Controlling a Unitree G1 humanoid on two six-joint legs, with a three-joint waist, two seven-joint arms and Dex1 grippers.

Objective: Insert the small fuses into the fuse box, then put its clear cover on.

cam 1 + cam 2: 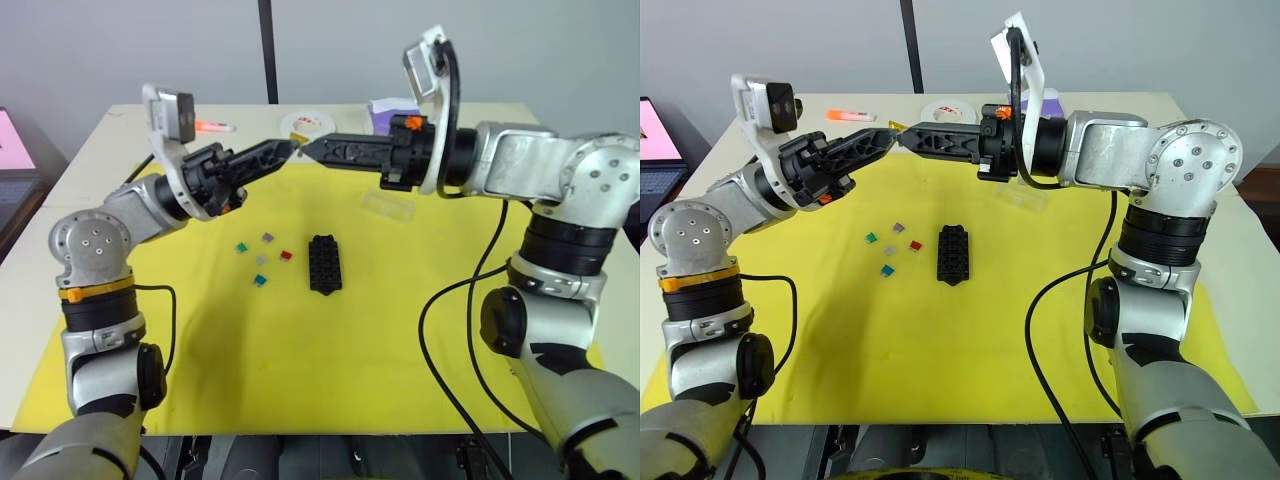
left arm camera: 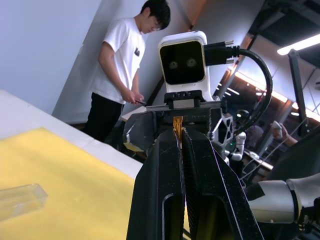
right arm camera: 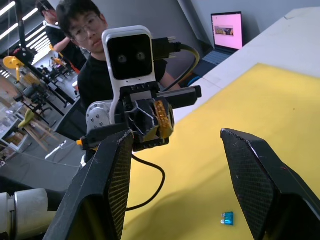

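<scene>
Above the yellow mat's [image 1: 300,360] far edge, both grippers, left gripper [image 1: 884,138] tip-to-tip with right gripper [image 1: 908,139].

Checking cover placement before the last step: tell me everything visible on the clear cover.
The clear cover is a small, colourless, see-through rectangular lid that looks like plastic. It lies flat on the yellow mat, by the mat's far edge, beyond and to the right of the black fuse box, well apart from it. It is not on the box. Nothing touches it; the right claw is in the air above and left of it. The left wrist view also shows it alone on the mat.
</scene>
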